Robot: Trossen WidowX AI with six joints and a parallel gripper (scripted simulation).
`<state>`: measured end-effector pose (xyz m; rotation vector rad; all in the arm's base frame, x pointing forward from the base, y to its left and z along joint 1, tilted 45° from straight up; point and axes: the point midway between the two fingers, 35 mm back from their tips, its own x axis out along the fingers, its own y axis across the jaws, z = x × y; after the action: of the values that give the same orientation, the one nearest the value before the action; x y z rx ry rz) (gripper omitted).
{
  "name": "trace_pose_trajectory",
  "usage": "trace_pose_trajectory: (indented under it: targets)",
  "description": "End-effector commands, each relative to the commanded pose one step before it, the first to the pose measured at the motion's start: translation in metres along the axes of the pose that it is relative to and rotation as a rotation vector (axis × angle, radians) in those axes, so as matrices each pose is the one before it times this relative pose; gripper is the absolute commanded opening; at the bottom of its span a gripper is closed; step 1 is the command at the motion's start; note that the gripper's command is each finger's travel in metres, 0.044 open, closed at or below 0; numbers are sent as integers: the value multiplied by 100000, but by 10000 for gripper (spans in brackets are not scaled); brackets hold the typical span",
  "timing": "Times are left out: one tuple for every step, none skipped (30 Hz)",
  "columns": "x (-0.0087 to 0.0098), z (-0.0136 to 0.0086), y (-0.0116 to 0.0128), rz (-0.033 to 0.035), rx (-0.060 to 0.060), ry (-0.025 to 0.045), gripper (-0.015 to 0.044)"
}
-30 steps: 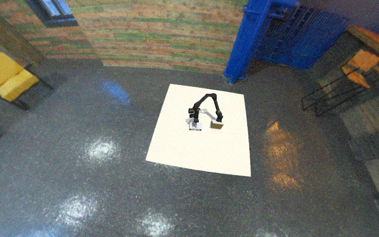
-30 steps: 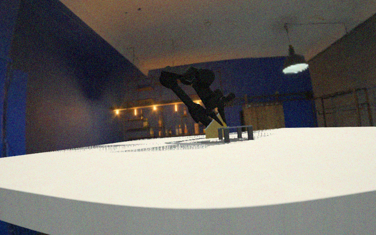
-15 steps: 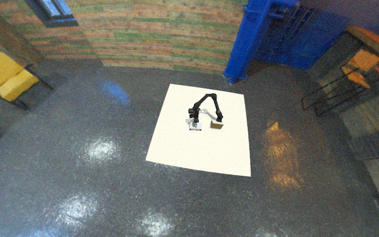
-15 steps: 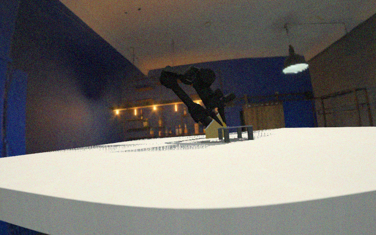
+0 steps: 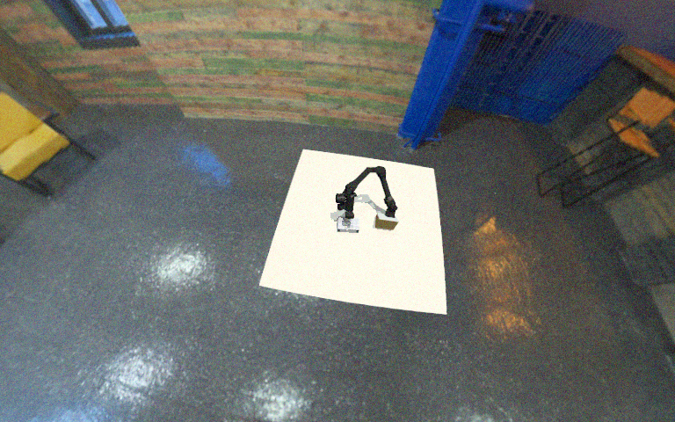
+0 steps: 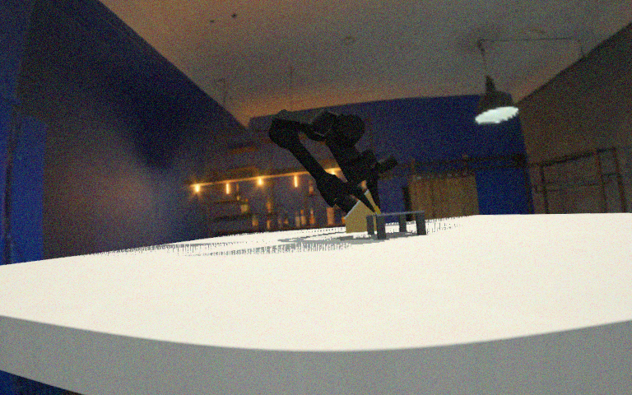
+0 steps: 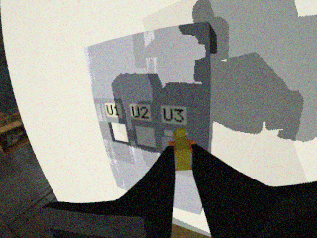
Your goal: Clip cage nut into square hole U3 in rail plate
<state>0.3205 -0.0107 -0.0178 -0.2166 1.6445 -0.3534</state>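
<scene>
The rail plate is a grey raised plate on legs with square holes marked U1, U2 and U3. My gripper is shut on the cage nut, a small yellow piece with orange bits beside the fingertips. In the wrist view the nut lies just below the U3 label and covers most of that hole; a sliver of the opening shows at its upper left. The exterior view shows the fingertips low at the plate's top. Whether the wings are inside the hole cannot be told.
A tan block stands beside the rail plate, near the arm's base. The U1 hole and U2 hole lie left of the nut in the wrist view. The arm's shadow falls across the plate. All stand on a pale table top.
</scene>
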Motion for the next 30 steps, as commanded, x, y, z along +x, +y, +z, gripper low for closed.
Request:
trace_pose_trajectory:
  targets:
    - [-34, 5, 69, -1481, 182, -67, 29]
    - [3, 0, 23, -459, 10, -2, 29]
    - [3, 1, 23, -463, 10, -5, 29]
    - [2, 1, 19, -378, 8, -6, 29]
    - [1, 0, 11, -228, 5, -4, 29]
    - [0, 0, 4, -76, 2, -2, 29]
    - [0, 0, 4, -71, 2, 0, 29]
    - [0, 0, 6, -121, 3, 0, 29]
    - [0, 0, 9, -180, 4, 0, 29]
    - [1, 0, 13, -255, 6, -1, 29]
    - [0, 0, 13, -265, 6, -2, 29]
    - [0, 0, 14, -292, 6, -3, 29]
    - [1, 0, 3, -81, 2, 4, 29]
    - [2, -1, 7, -165, 5, 8, 29]
    - [3, -1, 10, -234, 7, 11, 29]
    - [4, -1, 13, -307, 9, 13, 29]
    - [4, -1, 16, -383, 11, 14, 29]
    - [5, -1, 19, -457, 13, 15, 29]
    - [5, -1, 21, -498, 13, 13, 29]
    - [5, -1, 21, -507, 13, 10, 29]
    - [4, -1, 21, -508, 12, 7, 29]
    - [4, 0, 21, -508, 12, 4, 29]
    - [3, 0, 21, -508, 11, 1, 29]
    - [3, 0, 21, -509, 11, -3, 29]
    - [3, 0, 21, -509, 10, -6, 29]
    - [2, 0, 21, -509, 10, -9, 29]
    - [2, 0, 21, -509, 9, -12, 29]
    - [1, 1, 21, -509, 9, -16, 29]
    - [1, 1, 17, -418, 7, -15, 29]
    - [0, 0, 11, -253, 4, -10, 29]
